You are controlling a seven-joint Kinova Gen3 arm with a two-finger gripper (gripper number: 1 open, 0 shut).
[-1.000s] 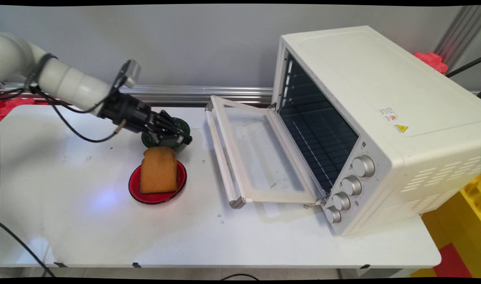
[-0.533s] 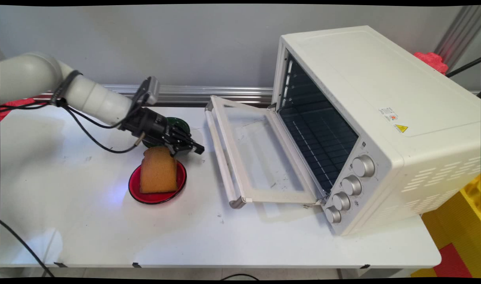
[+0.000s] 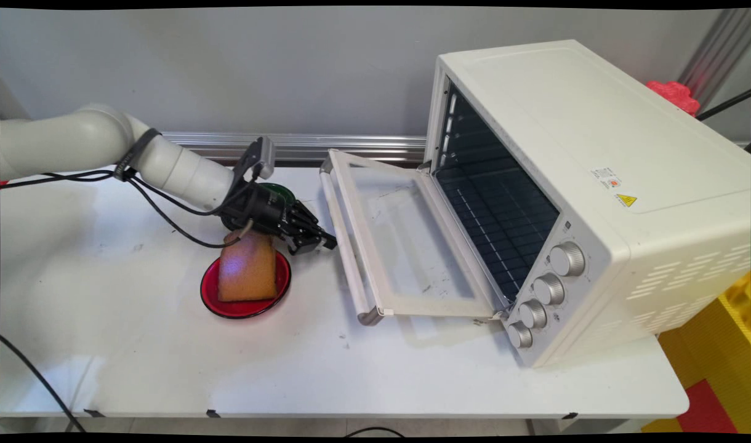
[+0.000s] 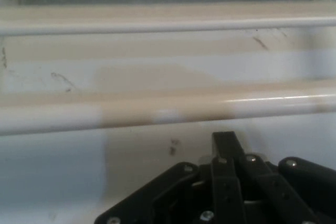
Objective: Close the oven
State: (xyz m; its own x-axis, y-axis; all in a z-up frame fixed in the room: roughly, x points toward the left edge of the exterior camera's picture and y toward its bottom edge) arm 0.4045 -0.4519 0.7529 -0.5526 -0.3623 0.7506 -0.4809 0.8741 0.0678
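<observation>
My gripper (image 3: 325,242) is low over the table, just left of the oven door's handle bar (image 3: 346,246), and its fingers look shut with nothing in them. In the hand view the shut fingertips (image 4: 224,140) point at the cream handle bar (image 4: 168,113), which runs across the picture close ahead. A white toaster oven (image 3: 597,184) stands at the right with its glass door (image 3: 406,246) folded down flat. A brown slice of toast (image 3: 247,271) lies on a red plate (image 3: 210,295) just below my wrist.
A dark green bowl (image 3: 280,192) sits behind the arm, mostly hidden by it. Black cables hang from the arm over the table's left part. The oven's knobs (image 3: 566,258) face the near left. A red object (image 3: 674,93) stands behind the oven.
The arm has swung right and down, carrying the gripper from over the green bowl past the toast to the door handle. Toast and plate have not moved.
</observation>
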